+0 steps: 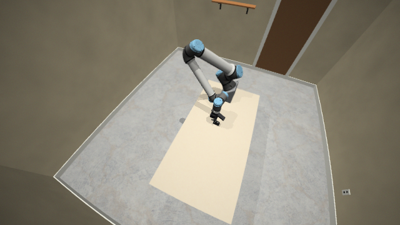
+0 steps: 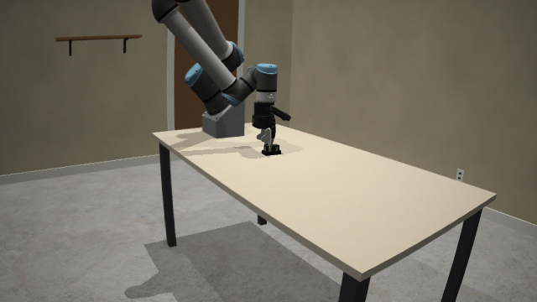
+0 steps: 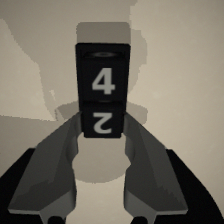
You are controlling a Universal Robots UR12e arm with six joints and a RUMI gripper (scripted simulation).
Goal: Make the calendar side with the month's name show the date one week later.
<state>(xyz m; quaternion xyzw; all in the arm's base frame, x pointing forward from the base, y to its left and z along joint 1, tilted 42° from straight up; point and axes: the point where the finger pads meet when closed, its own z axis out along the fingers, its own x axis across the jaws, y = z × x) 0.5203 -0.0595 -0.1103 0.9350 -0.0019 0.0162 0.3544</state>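
The calendar's black tray (image 2: 277, 153) (image 3: 78, 75) stands on the table, seen lengthwise in the wrist view. A black cube (image 3: 104, 92) with a white 4, upright in the wrist view, is at its farther end. A second black cube (image 3: 102, 134) at the nearer end shows a white 2 that looks upside down there. My gripper (image 1: 215, 122) (image 2: 268, 147) (image 3: 103, 113) points down and is shut on this nearer cube, one fingertip at each side. Whether this cube sits flat is hidden. The month's side cannot be read.
The pale table (image 1: 206, 156) (image 2: 357, 180) extends well beyond the tray toward the front of the top and exterior views. The arm's grey base (image 2: 228, 123) stands at the table's back end, behind the tray. The arm's shadow falls around the tray.
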